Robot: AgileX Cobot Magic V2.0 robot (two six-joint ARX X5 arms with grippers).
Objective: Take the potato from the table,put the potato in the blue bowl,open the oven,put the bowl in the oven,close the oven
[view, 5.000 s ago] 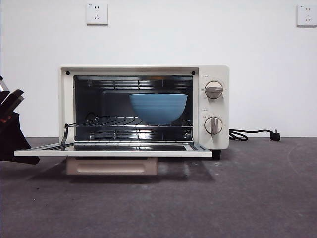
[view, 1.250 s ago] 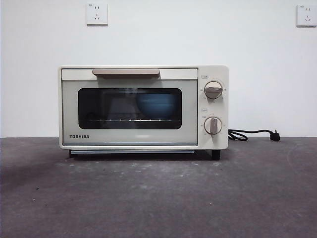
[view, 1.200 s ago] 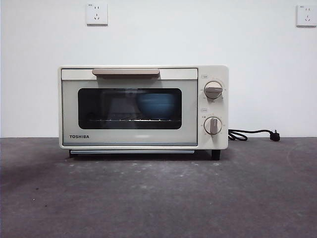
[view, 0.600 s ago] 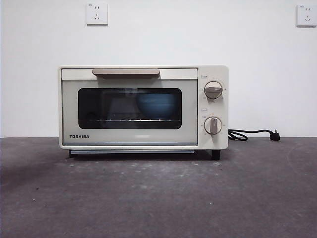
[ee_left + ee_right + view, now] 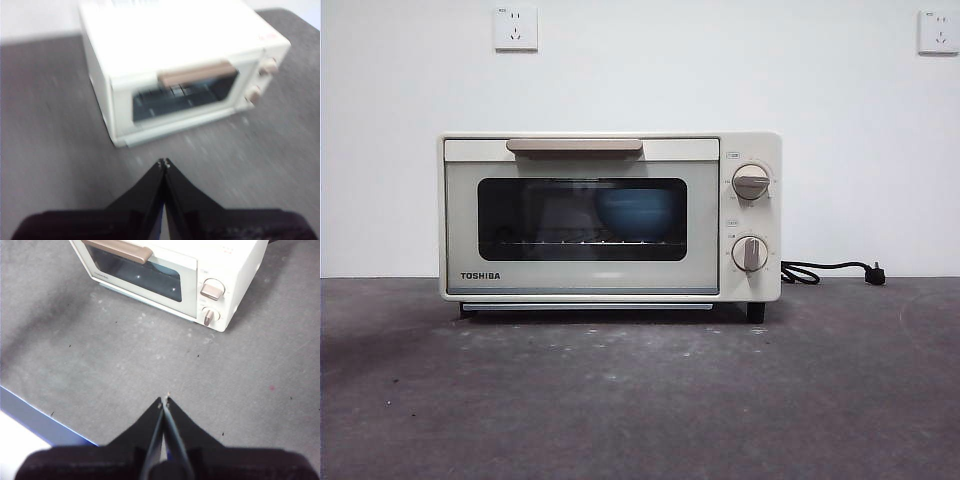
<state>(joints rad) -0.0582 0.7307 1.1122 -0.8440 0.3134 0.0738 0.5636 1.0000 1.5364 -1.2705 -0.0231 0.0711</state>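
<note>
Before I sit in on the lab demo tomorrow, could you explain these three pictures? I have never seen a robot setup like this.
This is a robot with two arms at a table; each arm ends in a gripper with two black fingers. One picture comes from a low camera looking level across the table. It shows a cream-white oven with its door shut, and a blue bowl dimly visible behind the glass. A black cord trails off beside it. The other two pictures come from cameras on the wrists. They look past the left gripper and the right gripper toward the same oven. Both grippers are shut, hold nothing, and hang back from the oven. No potato shows in any view.
</note>
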